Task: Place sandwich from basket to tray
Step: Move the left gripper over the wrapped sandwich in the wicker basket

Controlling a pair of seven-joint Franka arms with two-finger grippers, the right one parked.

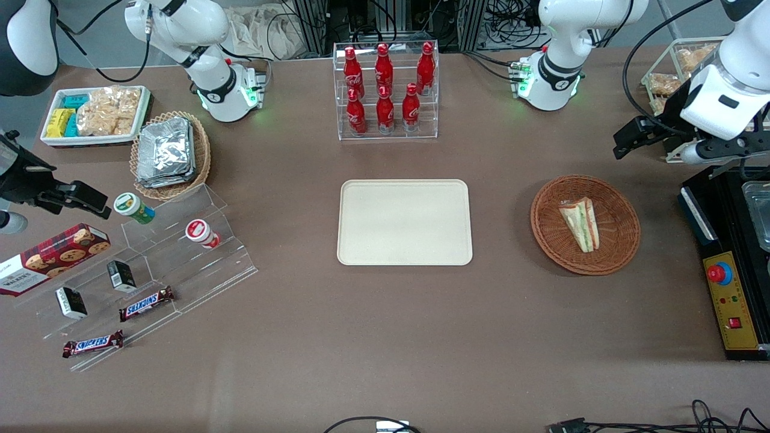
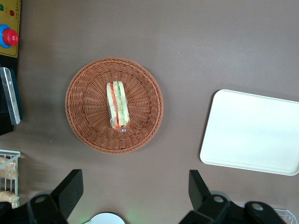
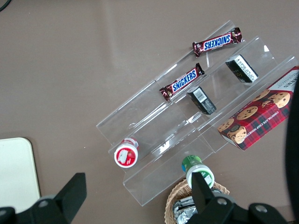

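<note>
Wrist cam shows the gripper (image 2: pixel 134 191) w/ jaws wide apart, up high and off the basket (image 2: pixel 86 121); sandwich (image 2: pixel 117 105) lies in the basket's middle, long axis crosswise to the jaw gap.

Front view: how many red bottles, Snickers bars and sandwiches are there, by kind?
Red bottles: 6
Snickers bars: 2
Sandwich, in the basket: 1
Total: 9
The open hand hovers above the table, farther from the front camera than the basket.
</note>
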